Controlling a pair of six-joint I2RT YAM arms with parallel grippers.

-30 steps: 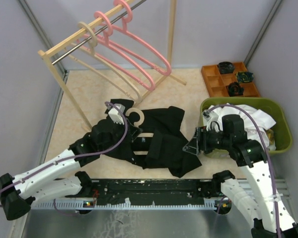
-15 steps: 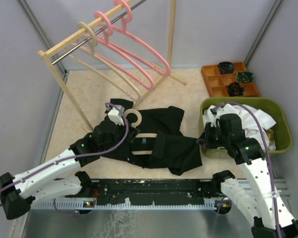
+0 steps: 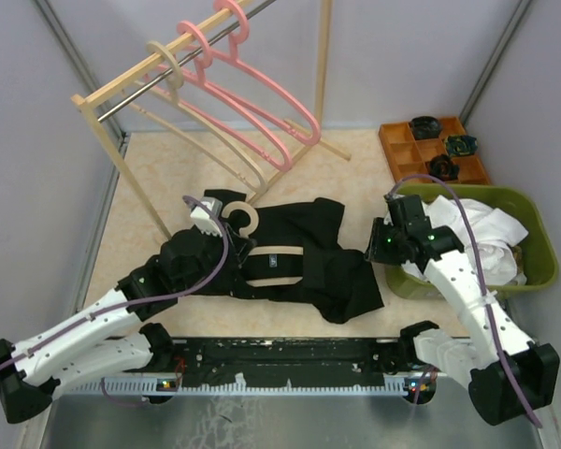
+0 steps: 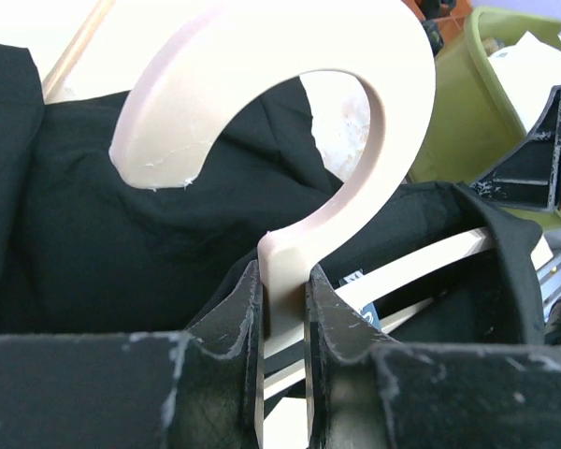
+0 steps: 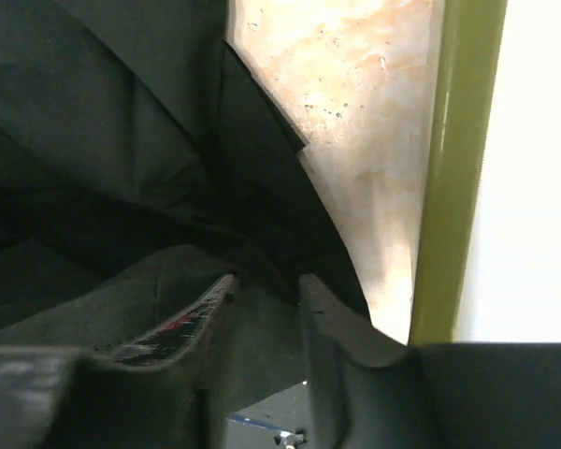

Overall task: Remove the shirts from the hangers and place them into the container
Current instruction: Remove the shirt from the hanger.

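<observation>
- From the near edge the left arm (image 3: 93, 323) reaches in over the surface (image 3: 365, 182). The left jaws pinch the neck of a beige hanger (image 4: 355, 103) just below its hook, one pad tight on each side.
- That hanger is inside the black shirt (image 3: 299, 271), with its hook sticking out at the collar.
- The black shirt hangs on the hanger above the surface between the two arms, and its right edge comes close to the basket (image 3: 505, 191).
- The right arm (image 3: 467, 290) bends in from the near right. The right jaws sit at the shirt's right edge, just beside the basket's left wall. They stand a narrow gap apart with black cloth around and between them — I cannot tell whether they grip it.
- The basket sits at the right, with white shirts (image 3: 486, 229) heaped inside.
- At the far left stands the rack (image 3: 122, 165) — two pink hangers (image 3: 309, 129) and a second beige one (image 3: 157, 47) hang bare on its bar.
- Beyond the basket, at the far right, an orange tray (image 3: 402, 154) holds small dark items (image 3: 444, 166).
</observation>
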